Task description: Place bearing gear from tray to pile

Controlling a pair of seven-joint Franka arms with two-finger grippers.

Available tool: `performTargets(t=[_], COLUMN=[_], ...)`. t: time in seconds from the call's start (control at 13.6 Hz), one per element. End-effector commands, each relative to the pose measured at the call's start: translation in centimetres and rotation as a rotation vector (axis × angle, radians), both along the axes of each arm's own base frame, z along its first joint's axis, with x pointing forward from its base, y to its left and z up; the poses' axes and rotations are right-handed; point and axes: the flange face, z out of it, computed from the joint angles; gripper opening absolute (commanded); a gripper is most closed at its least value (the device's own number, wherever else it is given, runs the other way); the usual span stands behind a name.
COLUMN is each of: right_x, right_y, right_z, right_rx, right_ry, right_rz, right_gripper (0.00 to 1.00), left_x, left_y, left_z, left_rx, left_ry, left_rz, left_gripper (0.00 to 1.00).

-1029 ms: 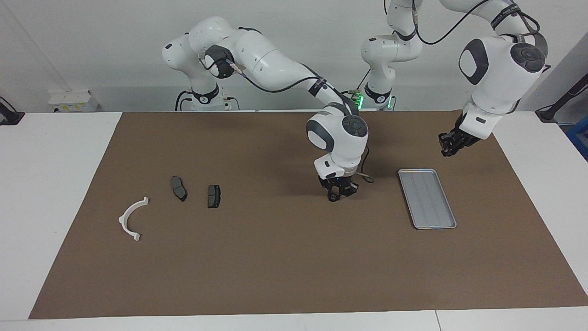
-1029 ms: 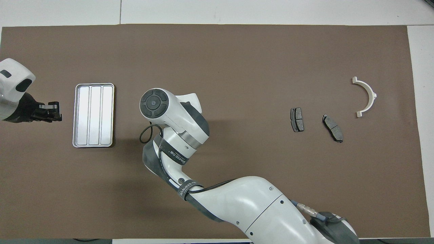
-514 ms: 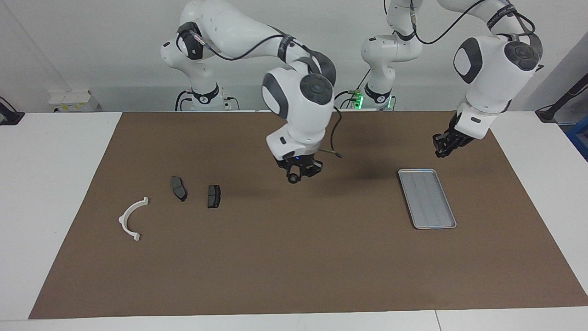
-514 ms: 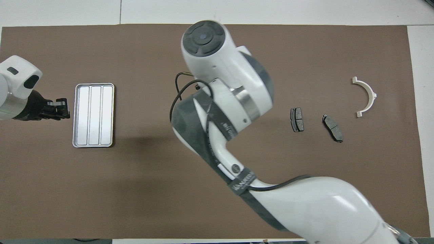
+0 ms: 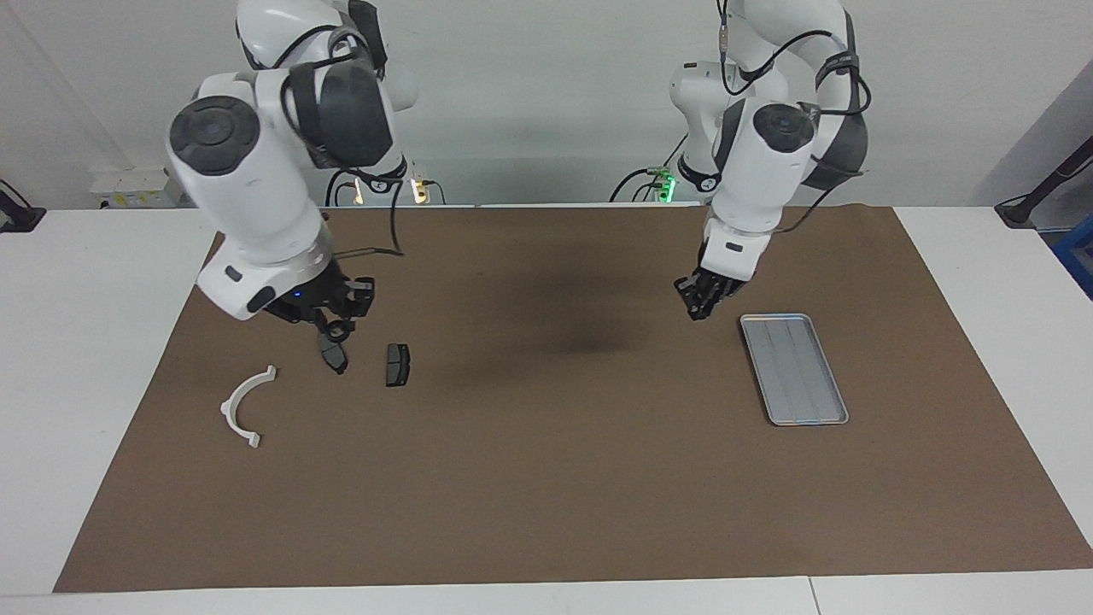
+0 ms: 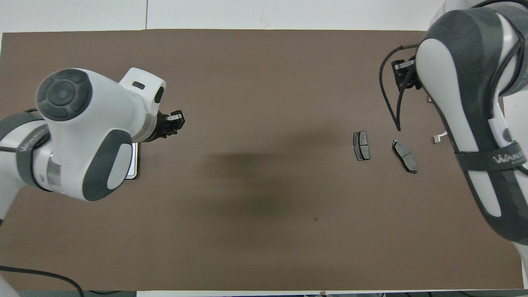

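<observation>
The silver tray [image 5: 794, 367] lies empty toward the left arm's end of the table; in the overhead view only its corner [image 6: 134, 167] shows under the left arm. The pile is a white half-ring [image 5: 243, 406] and two dark plates [image 5: 333, 354] [image 5: 397, 365], the plates also in the overhead view [image 6: 361, 145] [image 6: 405, 156]. My right gripper [image 5: 333, 325] hangs high over the plate nearer the half-ring, shut on a small dark round bearing gear [image 5: 337, 330]. My left gripper [image 5: 704, 306] hangs over the mat beside the tray.
A brown mat [image 5: 546, 478] covers most of the white table. The right arm's bulk [image 6: 466, 103] hides most of the half-ring from above; only its tip [image 6: 438, 138] shows.
My right gripper has carried the gear from beside the tray across the mat to over the pile. My left gripper has swung across the tray toward the middle of the table.
</observation>
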Motion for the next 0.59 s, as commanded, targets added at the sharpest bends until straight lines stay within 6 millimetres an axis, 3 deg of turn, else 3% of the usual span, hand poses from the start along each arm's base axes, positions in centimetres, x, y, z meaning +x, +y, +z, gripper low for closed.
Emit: performTargets(t=[0.0,0.07,0.22,0.37,0.51], right_x=[0.3,0.5,0.1,-0.3,-0.8], right_y=[-2.3,-3.3,-4.2,-4.8,-5.1], right_z=[-3.6,-5.7,-10.4,-14.7,-17.7], right_rx=[0.026,0.025,0.018,0.005,-0.008], right_ry=[-0.013,-0.037,-0.08,-0.12,-0.145], right_rz=[0.078,0.086,0.08,0.076,0.064], right_gripper=[0.0,0.0,0.0,0.0,0.0], left_x=[0.3,0.5,0.4,0.2,0.2], left_y=[-5.8,-7.3,-8.4,-8.4,-8.6], left_z=[-5.0,-7.6,-11.0,-13.1,-13.7], left_rx=[-0.016,-0.017,-0.016,-0.019,-0.02], left_ry=[0.001,0.004,0.011,0.009,0.006], left_rz=[0.039,0.059,0.049,0.05,0.047], left_gripper=[0.05,0.05,0.05,0.06,0.08])
